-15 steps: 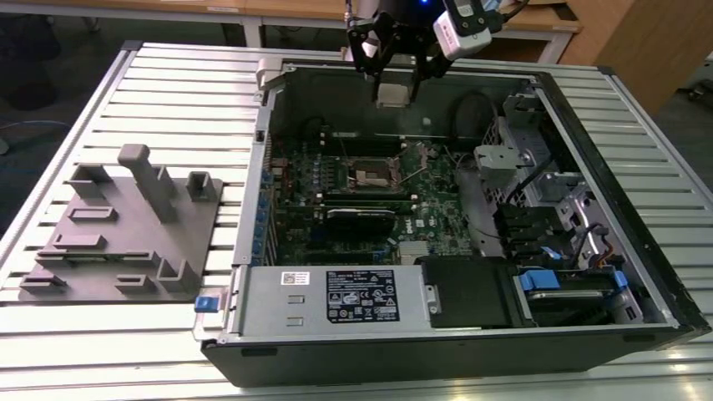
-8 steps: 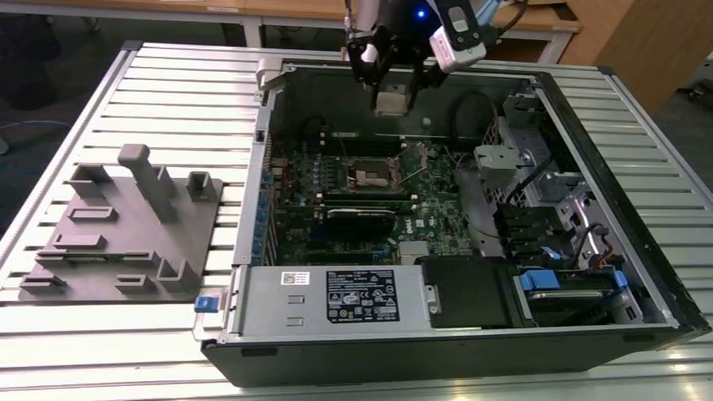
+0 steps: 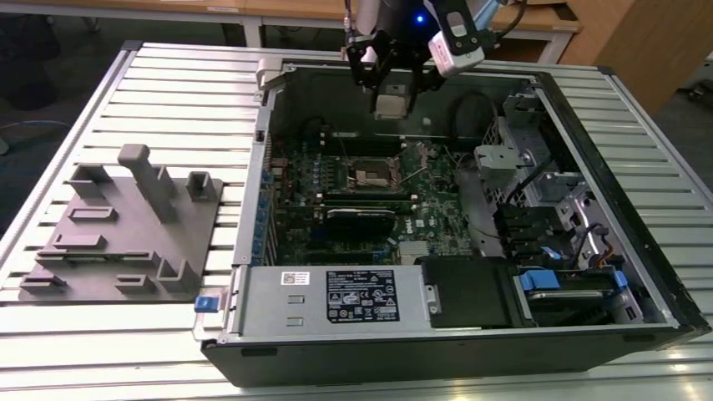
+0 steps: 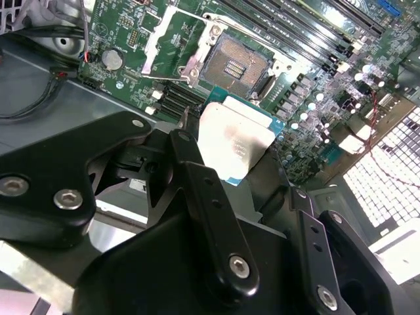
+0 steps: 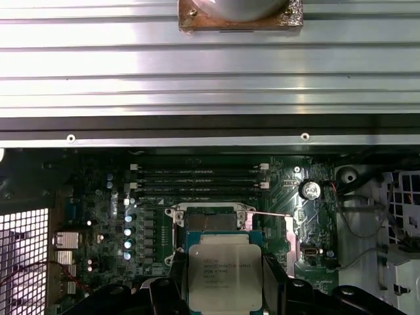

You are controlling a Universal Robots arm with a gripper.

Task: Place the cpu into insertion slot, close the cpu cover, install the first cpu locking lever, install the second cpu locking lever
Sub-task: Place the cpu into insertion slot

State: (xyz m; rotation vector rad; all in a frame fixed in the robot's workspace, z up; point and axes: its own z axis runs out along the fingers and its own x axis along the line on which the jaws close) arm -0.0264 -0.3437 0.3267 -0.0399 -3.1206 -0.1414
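My gripper (image 3: 392, 93) hangs over the back part of the open computer case and is shut on the cpu (image 3: 392, 105). The chip is a flat silver-grey square, held by its edges in both wrist views (image 4: 236, 141) (image 5: 224, 275). It is well above the green motherboard (image 3: 429, 188) and touches nothing. The insertion slot (image 3: 368, 174) lies open in the board's middle, its tan contact field bare (image 4: 233, 62). In the first wrist view the cpu hides the nearer part of the insertion slot (image 5: 210, 220). The cpu cover (image 4: 197, 62) stands swung up beside the socket.
A grey fixture plate (image 3: 123, 225) with upright blocks lies on the slatted table at the exterior view's left. Inside the case are a black card (image 3: 359, 219), memory slots (image 5: 197, 177), a power supply (image 3: 334, 296) and drive cages (image 3: 557, 209). The case walls ring the board.
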